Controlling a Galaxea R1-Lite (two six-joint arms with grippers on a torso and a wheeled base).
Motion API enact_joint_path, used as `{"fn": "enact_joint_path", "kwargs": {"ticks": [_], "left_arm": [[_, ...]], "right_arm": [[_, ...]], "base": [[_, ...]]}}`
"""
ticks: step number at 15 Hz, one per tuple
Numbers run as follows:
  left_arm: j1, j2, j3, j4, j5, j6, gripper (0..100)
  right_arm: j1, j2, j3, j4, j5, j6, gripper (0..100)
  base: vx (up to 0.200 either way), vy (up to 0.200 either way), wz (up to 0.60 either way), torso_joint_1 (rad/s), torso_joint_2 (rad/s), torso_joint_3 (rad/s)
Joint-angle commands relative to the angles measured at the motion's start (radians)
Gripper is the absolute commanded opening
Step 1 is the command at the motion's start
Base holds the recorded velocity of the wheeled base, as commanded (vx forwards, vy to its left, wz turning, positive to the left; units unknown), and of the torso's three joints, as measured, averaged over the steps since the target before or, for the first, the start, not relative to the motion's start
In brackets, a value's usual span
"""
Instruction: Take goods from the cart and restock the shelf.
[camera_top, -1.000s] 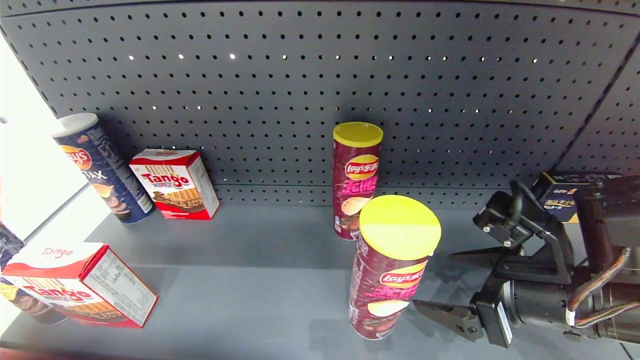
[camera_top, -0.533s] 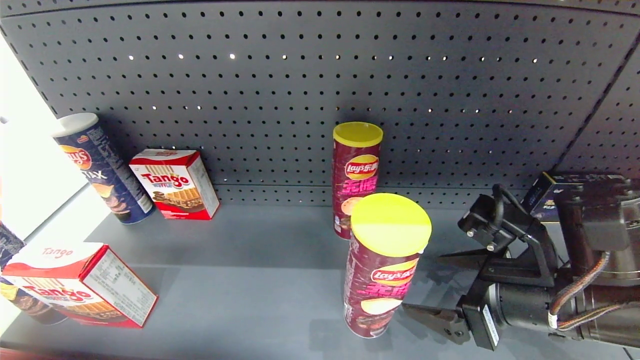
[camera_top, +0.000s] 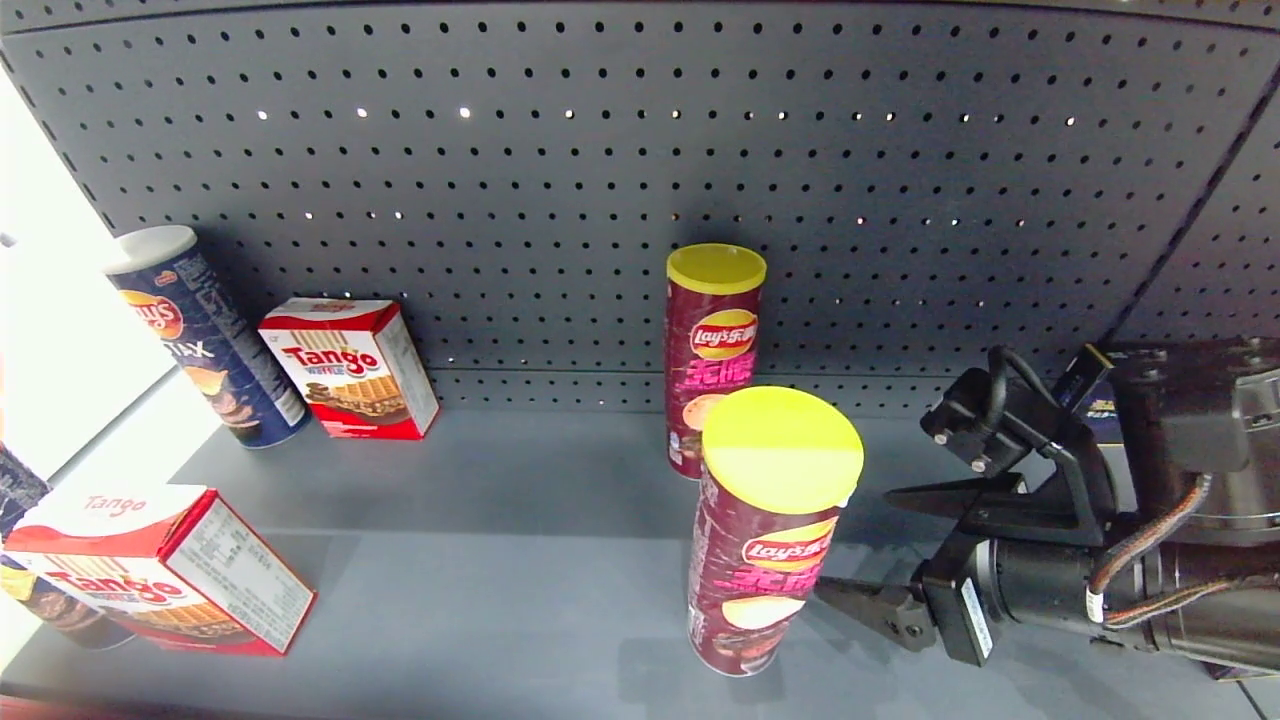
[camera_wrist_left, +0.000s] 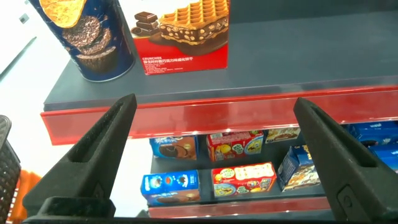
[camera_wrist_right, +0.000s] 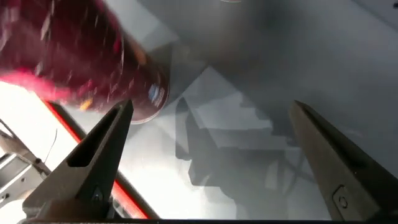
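we see the right hand (camera_top: 850, 543) at the lower right of the head picture. its two fingers are spread wide apart and hold nothing. just to the left of its tips stands a dark red chip can (camera_top: 770, 530) with a yellow lid. the can stands upright on the grey shelf (camera_top: 500, 560), low in the middle of the picture. the lower finger (camera_top: 870, 605) is very close to the can's side, and we cannot tell if they touch.

a second red chip can (camera_top: 712, 355) stands behind the first one, by the wall with holes (camera_top: 600, 150). on the left side are a blue can (camera_top: 205, 335) and a red wafer box (camera_top: 350, 365), and a second wafer box (camera_top: 160, 570) sits at the lower left. a dark box (camera_top: 1100, 395) peeks out behind the right arm.

in the left wrist picture the left hand (camera_wrist_left: 214, 102) is wide open too, with nothing in it. it is out in front of the shelf's red front edge (camera_wrist_left: 217, 112). small snack boxes (camera_wrist_left: 236, 180) sit on a lower shelf.
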Motion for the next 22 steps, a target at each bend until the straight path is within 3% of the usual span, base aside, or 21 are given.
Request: {"fn": "enact_joint_path", "kwargs": {"ticks": [1, 9, 15, 22], "left_arm": [[0.0, 0.001, 0.001, -0.001, -0.003, 0.0, 100], [0.0, 0.001, 0.001, 0.0, -0.008, 0.0, 100], [0.0, 0.001, -0.001, 0.0, -0.017, -0.001, 100], [0.0, 0.001, -0.001, 0.0, -0.019, -0.001, 100]], "right_arm": [[0.005, 0.013, -0.008, 0.0, 0.0, -0.001, 100], [0.058, -0.013, 0.03, 0.002, -0.002, -0.004, 100], [0.005, 0.003, 0.012, 0.0, -0.005, -0.004, 100], [0.048, 0.032, -0.011, 0.002, -0.005, -0.004, 100]], "base": [[0.0, 0.0, 0.0, 0.0, 0.0, 0.0], [0.0, 0.0, 0.0, 0.0, 0.0, 0.0], [0.0, 0.0, 0.0, 0.0, 0.0, 0.0], [0.0, 0.0, 0.0, 0.0, 0.0, 0.0]]}}
